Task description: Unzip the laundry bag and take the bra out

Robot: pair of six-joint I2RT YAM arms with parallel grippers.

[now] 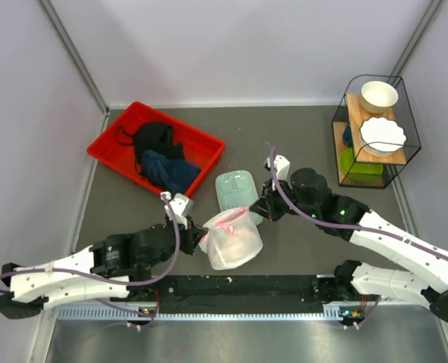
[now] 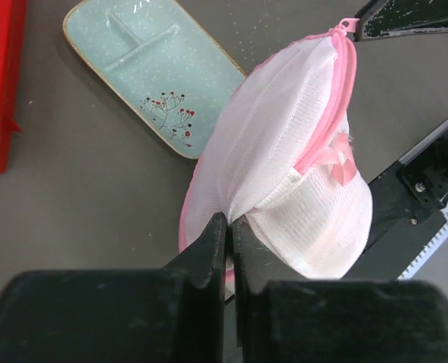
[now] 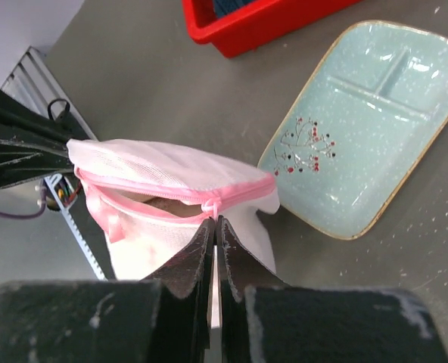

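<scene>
Grey table (image 1: 300,242), plain pale walls around it. You've got the laundry bag (image 1: 231,238) near the front edge, between the 2 grippers and just beside the near end of the mint tray (image 1: 235,189).

Left gripper (image 2: 229,219): fingers pinched together on a fold of the white mesh at the bag's left side, with no gap showing between them.

Right gripper (image 3: 215,221): fingers closed tight right at the zipper pull (image 3: 211,206), at the tray-side end of the pink zipper (image 3: 156,187). It looks clamped on the pull.

In the right wrist view the zipper's 2 pink edges stand apart along most of the visible run, so the bag is partly open. A dull peach-brown strip shows inside the gap, and you can't tell if that's the bra. The mesh hides the rest.

Red bin (image 1: 107,151) sits left rear with the black garment (image 1: 154,138) and dark blue cloth (image 1: 167,170) in it, well apart from the bag. Wire shelf (image 1: 406,113) stands right rear and holds 2 white bowls.
</scene>
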